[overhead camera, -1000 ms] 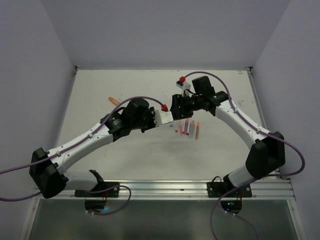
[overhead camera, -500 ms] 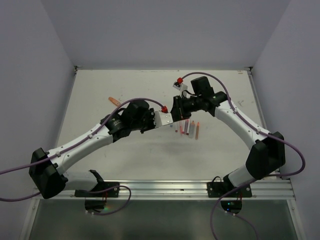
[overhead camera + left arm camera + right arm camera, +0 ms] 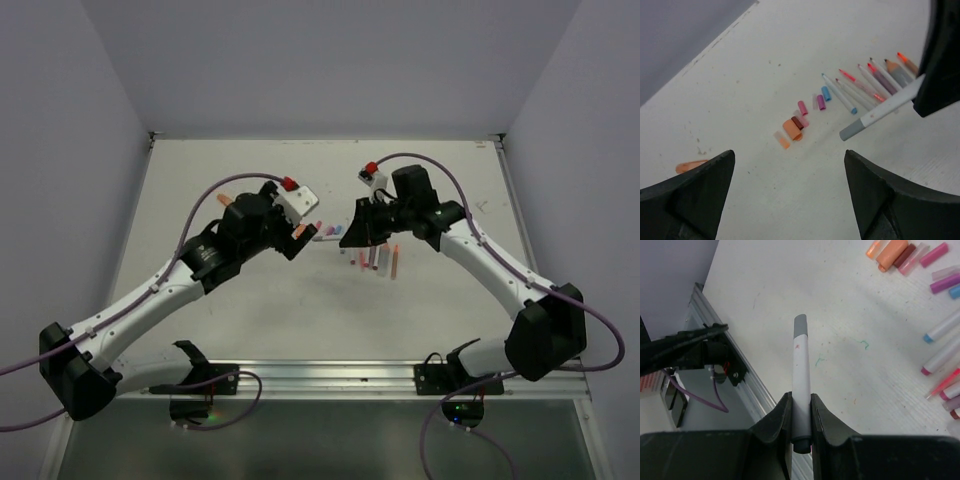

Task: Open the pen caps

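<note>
Left end effector [image 3: 790, 152] apart now, pen [image 3: 880, 111] grey-end leftward

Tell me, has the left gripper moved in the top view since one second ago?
Yes. The left gripper has drawn back to the left, away from the row of pens, and its jaws now stand open.

Overhead looks down; 2 close wrist views share pen caps [image 3: 802, 108].
</note>
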Tool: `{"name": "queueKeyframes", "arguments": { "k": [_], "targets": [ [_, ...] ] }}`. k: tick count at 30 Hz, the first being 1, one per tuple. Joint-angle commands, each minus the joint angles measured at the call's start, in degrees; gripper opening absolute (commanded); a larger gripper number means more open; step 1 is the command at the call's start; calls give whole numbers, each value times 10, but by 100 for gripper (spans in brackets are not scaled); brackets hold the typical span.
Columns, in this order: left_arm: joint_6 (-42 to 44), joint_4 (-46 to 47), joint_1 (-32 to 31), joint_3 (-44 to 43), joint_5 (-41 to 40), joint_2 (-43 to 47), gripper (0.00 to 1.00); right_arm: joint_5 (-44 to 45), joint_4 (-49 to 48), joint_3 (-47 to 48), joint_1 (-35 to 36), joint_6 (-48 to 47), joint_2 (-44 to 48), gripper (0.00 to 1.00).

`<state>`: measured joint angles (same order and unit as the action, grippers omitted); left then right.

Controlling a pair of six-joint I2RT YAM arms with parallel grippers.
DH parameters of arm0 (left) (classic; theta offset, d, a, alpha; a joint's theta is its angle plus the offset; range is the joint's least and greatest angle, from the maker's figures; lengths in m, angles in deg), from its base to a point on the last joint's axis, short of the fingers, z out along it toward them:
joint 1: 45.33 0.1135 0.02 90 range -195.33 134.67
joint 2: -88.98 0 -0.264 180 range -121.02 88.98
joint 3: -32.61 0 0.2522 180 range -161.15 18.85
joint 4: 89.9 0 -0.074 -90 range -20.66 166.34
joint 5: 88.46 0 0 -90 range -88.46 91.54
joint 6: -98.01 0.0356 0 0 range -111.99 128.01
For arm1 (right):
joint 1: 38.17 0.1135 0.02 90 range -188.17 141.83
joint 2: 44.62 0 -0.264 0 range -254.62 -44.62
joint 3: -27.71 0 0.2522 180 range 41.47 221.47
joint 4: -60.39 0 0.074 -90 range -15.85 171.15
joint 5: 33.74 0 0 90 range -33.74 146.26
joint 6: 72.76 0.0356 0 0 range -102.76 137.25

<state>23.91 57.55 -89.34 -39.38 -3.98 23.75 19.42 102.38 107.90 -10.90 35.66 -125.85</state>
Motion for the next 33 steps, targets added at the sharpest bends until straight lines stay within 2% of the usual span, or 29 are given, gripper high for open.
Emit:
{"name": "queueKeyframes", "arguments": {
  "k": [1, 3, 6, 9, 12, 15, 19, 22, 33],
  "targets": [
    [-227, 66, 55, -8, -27, 23, 93, 47, -108, -28, -1, 3, 63, 0],
    [-332, 78, 93, -2, -44, 36, 93, 59, -167, -59, 2, 7, 90, 0],
    [-430, 70, 98, -4, -103, 48, 92, 93, -243, -97, 9, 7, 116, 0],
    [-596, 59, 97, -3, -134, 59, 90, 120, -327, -135, 22, 8, 132, 0],
    [-717, 47, 97, 5, -142, 63, 88, 156, -420, -178, 51, 8, 145, 0],
    [-791, 69, 97, 17, -132, 65, 86, 210, -490, -209, 78, 0, 150, 0],
    [-842, 98, 97, 24, -102, 51, 82, 265, -580, -243, 107, -9, 151, 0],
    [-859, 102, 96, 17, -83, 26, 79, 285, -610, -249, 125, -20, 143, 0],
    [-896, 128, 96, 8, -90, -9, 58, 324, -662, -256, 180, -65, 112, 0]
  ]
}}
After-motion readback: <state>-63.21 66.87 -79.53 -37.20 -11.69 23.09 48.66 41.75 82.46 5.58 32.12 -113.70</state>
